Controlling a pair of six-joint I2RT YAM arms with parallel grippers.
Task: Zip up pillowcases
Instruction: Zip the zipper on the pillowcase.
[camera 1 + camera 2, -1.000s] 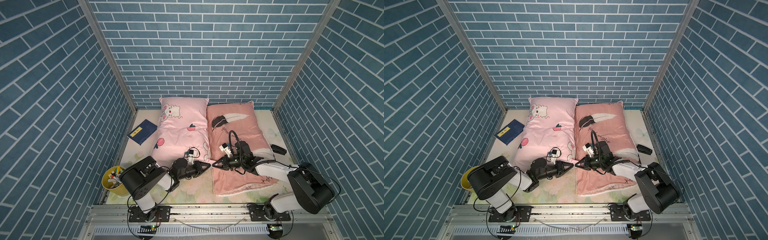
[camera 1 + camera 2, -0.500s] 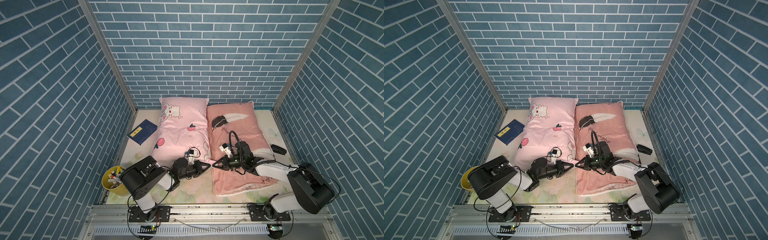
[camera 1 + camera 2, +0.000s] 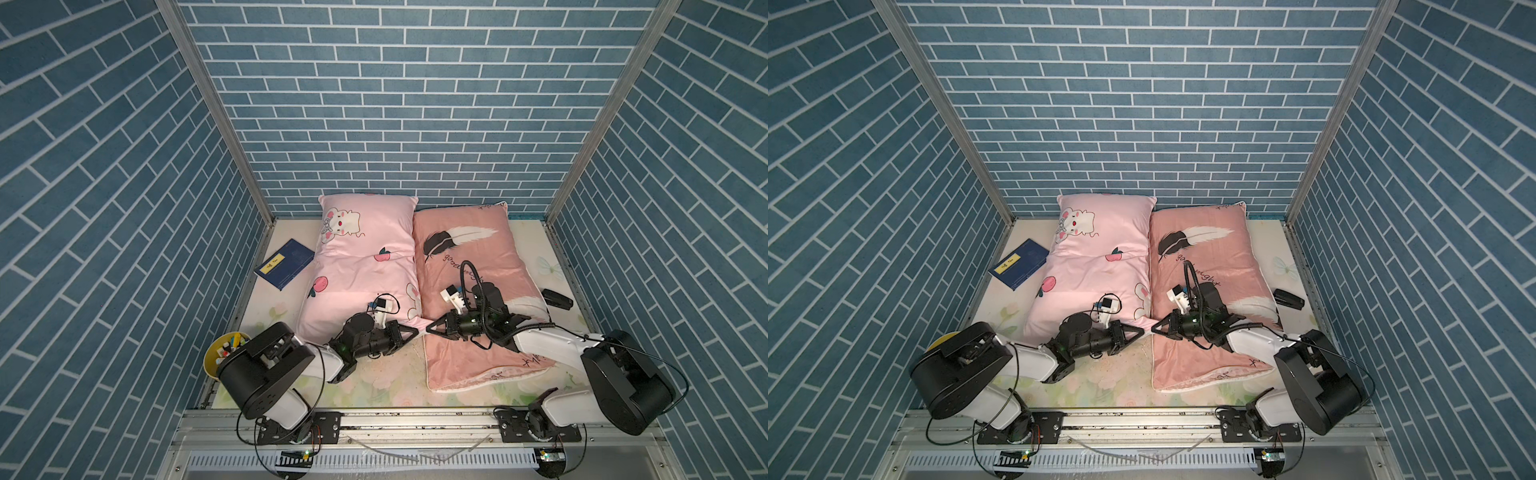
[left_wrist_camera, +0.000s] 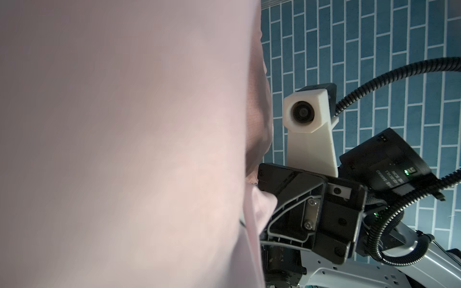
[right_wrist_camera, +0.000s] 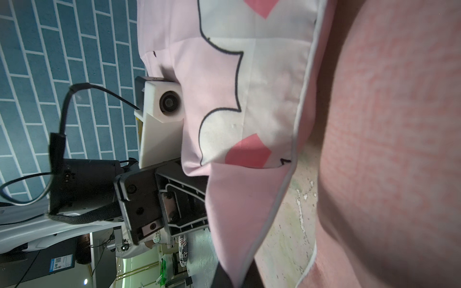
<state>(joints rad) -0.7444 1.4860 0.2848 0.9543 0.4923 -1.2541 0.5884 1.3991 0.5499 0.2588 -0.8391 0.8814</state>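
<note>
My left gripper (image 3: 412, 331) and right gripper (image 3: 429, 328) are both pinched closed on the near corner of bunny pillowcase (image 3: 365, 266), probably stretching that edge taut for zipping. Feather pillowcase (image 3: 469, 257) lies touching bunny pillowcase's right side. Zipper itself hidden.

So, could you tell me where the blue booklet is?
In both top views the blue booklet lies on the table, just left of the bunny pillowcase.

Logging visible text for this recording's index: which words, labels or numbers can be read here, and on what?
"good night": script on the salmon pillowcase.
"DAMIAO": upside down, on the right arm's black motor; finer print unreadable.
Too small to read: the yellow label on the blue book.
Illegible: script at the salmon pillowcase's near edge.
No words on the light pink pillowcase.
</note>
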